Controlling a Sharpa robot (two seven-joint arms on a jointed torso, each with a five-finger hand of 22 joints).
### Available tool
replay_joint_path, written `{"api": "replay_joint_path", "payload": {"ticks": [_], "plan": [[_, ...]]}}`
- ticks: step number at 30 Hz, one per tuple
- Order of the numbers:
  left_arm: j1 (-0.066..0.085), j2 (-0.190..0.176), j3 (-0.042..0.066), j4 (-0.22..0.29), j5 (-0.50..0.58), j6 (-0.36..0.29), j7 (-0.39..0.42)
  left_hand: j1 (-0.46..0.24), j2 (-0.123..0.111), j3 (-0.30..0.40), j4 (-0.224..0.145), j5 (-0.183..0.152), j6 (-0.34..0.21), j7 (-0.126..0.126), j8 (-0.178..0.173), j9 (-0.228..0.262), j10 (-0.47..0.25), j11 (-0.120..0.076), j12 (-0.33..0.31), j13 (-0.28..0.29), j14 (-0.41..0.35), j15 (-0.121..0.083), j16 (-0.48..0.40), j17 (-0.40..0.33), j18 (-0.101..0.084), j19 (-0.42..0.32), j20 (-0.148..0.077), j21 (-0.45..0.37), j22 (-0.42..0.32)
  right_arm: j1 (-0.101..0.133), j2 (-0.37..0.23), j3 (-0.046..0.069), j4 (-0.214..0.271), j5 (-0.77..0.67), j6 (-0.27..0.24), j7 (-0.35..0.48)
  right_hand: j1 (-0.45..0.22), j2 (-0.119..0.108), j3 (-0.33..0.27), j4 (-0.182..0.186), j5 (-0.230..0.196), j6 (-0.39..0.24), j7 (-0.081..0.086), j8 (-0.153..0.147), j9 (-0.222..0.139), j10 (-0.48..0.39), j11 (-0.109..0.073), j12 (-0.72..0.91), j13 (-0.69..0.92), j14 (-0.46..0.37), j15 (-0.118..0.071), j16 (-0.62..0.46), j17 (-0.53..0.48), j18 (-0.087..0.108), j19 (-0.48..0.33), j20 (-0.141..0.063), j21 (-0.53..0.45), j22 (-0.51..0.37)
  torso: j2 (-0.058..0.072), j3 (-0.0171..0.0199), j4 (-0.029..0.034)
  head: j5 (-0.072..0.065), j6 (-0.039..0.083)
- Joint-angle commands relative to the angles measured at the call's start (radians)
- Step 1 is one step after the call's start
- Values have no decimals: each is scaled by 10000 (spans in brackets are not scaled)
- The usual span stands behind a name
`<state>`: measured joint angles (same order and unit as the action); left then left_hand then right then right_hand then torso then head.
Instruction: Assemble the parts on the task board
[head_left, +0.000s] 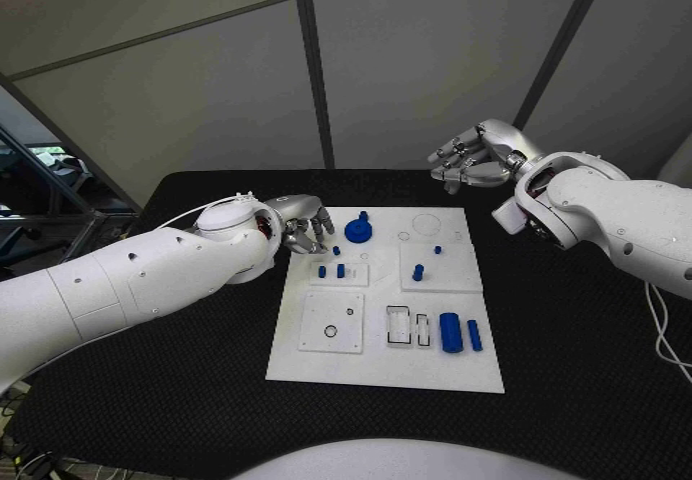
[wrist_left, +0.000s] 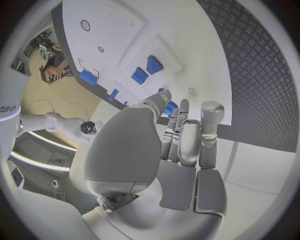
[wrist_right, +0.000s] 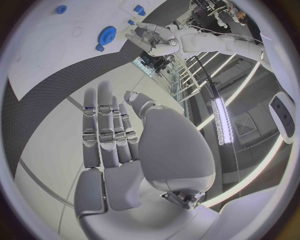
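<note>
Closest to the head camera lies the near edge of the white rectangular task board (head_left: 378, 375), flat on the black counter (head_left: 173, 400); on its near right stand a blue plastic cylinder (head_left: 450, 331) and a thinner blue peg (head_left: 475, 335), both with their long axes running away from the robot. Farther back sit small blue pegs (head_left: 340, 270) in a raised square, another blue peg (head_left: 418, 271) to the right, and a blue toothed gear (head_left: 358, 230) at the far left corner. The left hand (head_left: 299, 226) hovers at the board's far left edge, just beside the gear, fingers loosely curled and holding nothing. The right hand (head_left: 473, 155) hangs above the counter beyond the board's far right corner, well apart from every part, fingers bent but apart, empty too. By my judgement the left hand is the nearer one: the gear lies just to its right.
</note>
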<state>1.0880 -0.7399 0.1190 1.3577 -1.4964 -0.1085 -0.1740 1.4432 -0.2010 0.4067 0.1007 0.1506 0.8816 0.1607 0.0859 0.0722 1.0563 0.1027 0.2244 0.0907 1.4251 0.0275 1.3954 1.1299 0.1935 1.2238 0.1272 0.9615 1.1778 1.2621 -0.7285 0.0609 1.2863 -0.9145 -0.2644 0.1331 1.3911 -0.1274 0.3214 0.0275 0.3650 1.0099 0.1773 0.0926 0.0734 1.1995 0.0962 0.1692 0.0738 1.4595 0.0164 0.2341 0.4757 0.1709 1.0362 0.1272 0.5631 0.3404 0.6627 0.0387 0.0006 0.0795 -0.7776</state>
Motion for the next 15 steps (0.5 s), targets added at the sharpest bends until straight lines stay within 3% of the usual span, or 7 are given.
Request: {"api": "replay_joint_path", "payload": {"ticks": [1, 2, 3, 4, 8, 10, 15], "plan": [[29, -172, 148, 71, 174, -522, 171, -62, 52, -84, 21, 10, 284, -7, 135, 29, -67, 22, -25, 4, -125, 12, -106, -176, -417, -386, 17, -673, -405, -33, -53, -25, -14, -1345, 287, -507, 109, 84, -41, -132, -128, 181, -73, 86, 7, 158, -67, 22, -3, 469, -128, 550, 349, 116, 254, -169, 502, 321, 1, 3, -5, -7, 24], [34, -267, 209, 98, 335, -547, 201, -49, 73, -67, 19, 12, 427, 2, 196, 36, -70, 18, -19, 7, -777, 20, -862, -1578, -325, -662, 15, -1146, -688, -56, -86, -32, 9, -1692, 338, -610, 116, 114, -63, -180, -150, 279, -137, 94, 0, 234, -78, -5, -7, 490, -193, 909, 577, 106, 320, -245, 785, 517, 5, 19, -9, -12, 32], [42, -372, 258, 125, 540, -556, 228, -13, 97, -19, 6, 12, 586, 18, 256, 36, -37, -6, 8, 16, -2002, 19, -2402, -4216, -211, -1029, 2, -1777, -1066, -81, -126, -38, 49, -2091, 401, -715, 137, 164, -47, -214, -152, 348, -154, 95, -6, 275, -117, -38, -12, 503, -216, 1184, 748, 104, 310, -288, 965, 650, -1, 21, -11, -57, 54], [54, -481, 297, 150, 790, -567, 257, 33, 128, 45, -17, 10, 734, 30, 311, 38, 39, -31, 56, 32, -2525, -1, -3258, -5370, -121, -1343, -12, -2337, -1406, -110, -174, -42, 106, -2525, 472, -825, 135, 148, -58, -248, -162, 398, -163, 88, -12, 302, -149, -74, -15, 501, -238, 1447, 901, 103, 325, -314, 1133, 770, -3, 33, -17, -99, 74], [102, -984, 385, 271, 2709, -1247, 920, 311, 324, 352, -209, 14, 1333, 33, 558, 81, 615, -70, 381, 149, -2550, -144, -4183, -6105, -81, -1556, -93, -2863, -1717, -262, -439, -53, 511, -4458, 783, -1333, 108, 188, 29, -361, -149, 747, -304, 58, -23, 468, -253, -275, -8, 473, -316, 3212, 1955, 130, 315, -433, 1978, 1392, 7, 23, -21, -151, 167], [113, -1232, 400, 361, 4449, -1851, 1571, 507, 407, 538, -394, 20, 1578, 29, 671, 95, 844, -122, 536, 215, -2485, -195, -4424, -6288, -89, -1558, -169, -2901, -1723, -353, -555, -56, 751, -5259, 885, -1585, 52, 145, 51, -366, -172, 828, -307, 30, -26, 345, -260, -427, -39, 528, -312, 4068, 2593, 107, 265, -425, 2166, 1541, 24, 37, -47, -170, 210], [114, -1612, 413, 604, 8338, -2581, 3203, 221, 355, 519, -346, -2, 1545, 101, 627, 24, 683, -87, 519, 212, -2517, -113, -4795, -6551, -126, -1670, -134, -3047, -1769, -651, -729, -61, 1234, -6625, 916, -2131, -52, 41, 105, -341, -317, 655, -270, -155, -69, 23, -172, -707, -98, 425, -255, 4194, 2628, 96, 174, -381, 2320, 1675, 10, 13, -1, -325, 279]]}}
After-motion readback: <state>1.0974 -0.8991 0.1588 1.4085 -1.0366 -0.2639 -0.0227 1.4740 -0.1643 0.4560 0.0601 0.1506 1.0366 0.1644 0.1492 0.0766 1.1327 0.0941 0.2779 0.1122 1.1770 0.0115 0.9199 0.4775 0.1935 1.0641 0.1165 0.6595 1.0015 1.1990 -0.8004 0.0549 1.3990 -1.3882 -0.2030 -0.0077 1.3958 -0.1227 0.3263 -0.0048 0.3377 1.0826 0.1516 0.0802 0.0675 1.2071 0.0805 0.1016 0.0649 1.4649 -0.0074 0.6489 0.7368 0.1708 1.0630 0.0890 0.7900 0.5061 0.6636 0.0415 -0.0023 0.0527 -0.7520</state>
